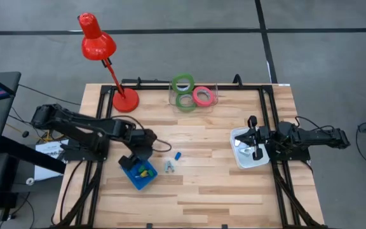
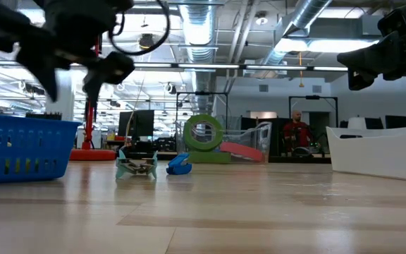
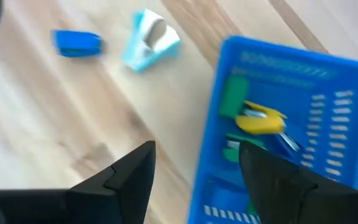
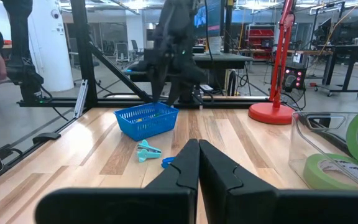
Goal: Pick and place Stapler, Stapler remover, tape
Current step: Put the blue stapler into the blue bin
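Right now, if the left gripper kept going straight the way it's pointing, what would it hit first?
Probably the blue basket. The left gripper, fingers open, points down at its near rim and the wood beside it; depth is unclear, so it could meet the table instead.

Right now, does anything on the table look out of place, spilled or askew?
Two small pieces lie loose on the wood beside the blue basket: a light-blue staple remover and a small blue piece. One green tape ring stands on edge in the clear tray. Nothing looks damaged.
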Robot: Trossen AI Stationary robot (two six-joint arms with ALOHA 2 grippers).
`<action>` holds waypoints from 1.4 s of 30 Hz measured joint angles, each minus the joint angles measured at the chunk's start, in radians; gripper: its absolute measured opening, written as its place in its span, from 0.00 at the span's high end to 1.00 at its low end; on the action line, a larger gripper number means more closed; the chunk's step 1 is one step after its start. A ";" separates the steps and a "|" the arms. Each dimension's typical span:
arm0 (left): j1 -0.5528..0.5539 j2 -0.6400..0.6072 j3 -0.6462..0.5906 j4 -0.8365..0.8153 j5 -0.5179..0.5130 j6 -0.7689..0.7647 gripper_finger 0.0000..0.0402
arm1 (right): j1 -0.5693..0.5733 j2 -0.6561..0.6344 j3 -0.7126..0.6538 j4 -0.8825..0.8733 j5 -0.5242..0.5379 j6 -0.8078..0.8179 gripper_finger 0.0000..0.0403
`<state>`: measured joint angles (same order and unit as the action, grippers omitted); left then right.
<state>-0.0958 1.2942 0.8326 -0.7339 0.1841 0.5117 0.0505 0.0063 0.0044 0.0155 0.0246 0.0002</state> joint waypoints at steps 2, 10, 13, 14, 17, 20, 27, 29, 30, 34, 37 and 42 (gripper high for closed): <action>0.026 0.000 0.022 0.003 -0.001 0.000 0.45 | 0.000 0.000 0.000 0.000 0.000 0.000 1.00; 0.112 0.000 0.092 0.043 -0.001 -0.055 0.45 | 0.000 0.000 0.000 0.000 0.000 0.000 1.00; 0.139 0.012 0.118 0.066 -0.001 -0.185 0.46 | 0.000 0.000 0.000 0.000 0.000 0.000 1.00; 0.147 0.018 0.127 0.064 -0.004 -0.227 0.46 | 0.000 0.000 0.000 0.000 0.000 0.000 1.00; 0.169 0.038 0.148 0.066 -0.015 -0.344 0.47 | 0.000 0.000 0.000 0.000 0.000 0.000 1.00; 0.178 0.058 0.166 0.066 -0.044 -0.486 0.47 | 0.000 0.000 0.000 0.000 0.000 0.000 1.00; 0.178 0.075 0.186 0.063 -0.087 -0.924 0.47 | 0.000 0.000 0.000 0.000 0.000 0.000 1.00; 0.175 0.086 0.197 0.068 -0.087 -1.043 0.47 | 0.000 0.000 0.000 0.000 0.000 0.000 1.00; 0.173 0.091 0.200 0.068 -0.088 -1.078 0.47 | 0.000 0.000 0.000 0.000 0.000 0.000 1.00; 0.155 0.135 0.238 0.067 -0.088 -1.145 0.46 | 0.000 0.000 0.000 0.000 0.000 0.000 1.00; 0.141 0.179 0.283 0.065 -0.089 -1.151 0.43 | 0.000 0.000 0.000 0.000 0.000 0.000 1.00; 0.140 0.256 0.354 0.061 -0.091 -1.226 0.32 | 0.000 0.000 0.000 0.000 0.000 0.000 1.00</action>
<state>0.0441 1.5502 1.1869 -0.6724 0.0935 -0.7143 0.0505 0.0063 0.0044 0.0158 0.0245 0.0002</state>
